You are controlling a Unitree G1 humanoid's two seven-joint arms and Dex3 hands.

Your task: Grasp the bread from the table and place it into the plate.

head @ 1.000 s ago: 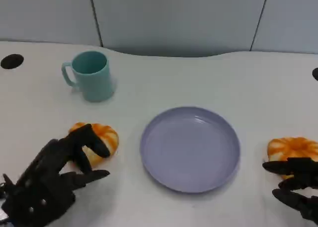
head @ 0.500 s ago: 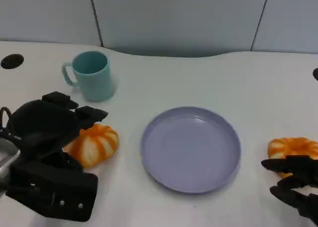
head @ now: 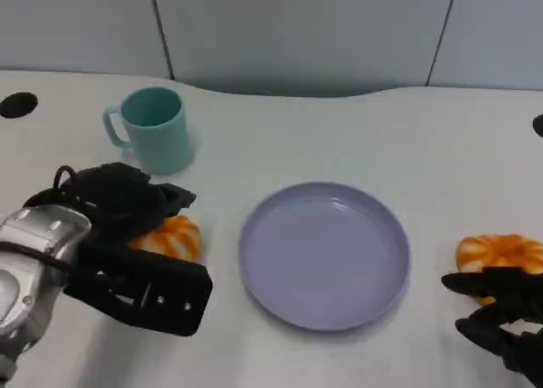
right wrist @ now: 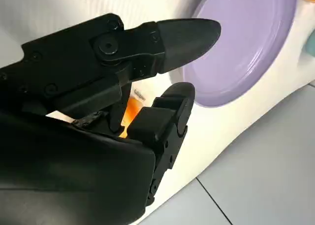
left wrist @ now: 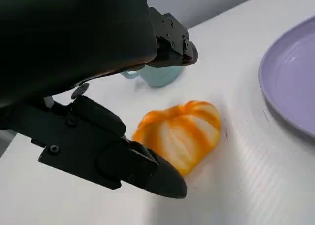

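White tabletop (head: 407, 142) below pale grey wall panels (head: 297, 31), orange bread (head: 174, 237) left of purple plate (head: 325, 254), left hand (head: 127, 235) over it, fingers (left wrist: 128, 161) spread, right hand (head: 501, 316) spread near second bread (head: 499, 252), teal mug (head: 154, 129) behind.

Your left hand (head: 127, 235) hangs over the near bread (head: 170, 238), fingers apart on either side of it, not closed on it. Beyond that hand stands the cup (head: 153, 129); to its right lies the plate (head: 324, 254). Your right hand (head: 505, 324) sits just before the second bread (head: 501, 252), the plate to its left, between your two hands.
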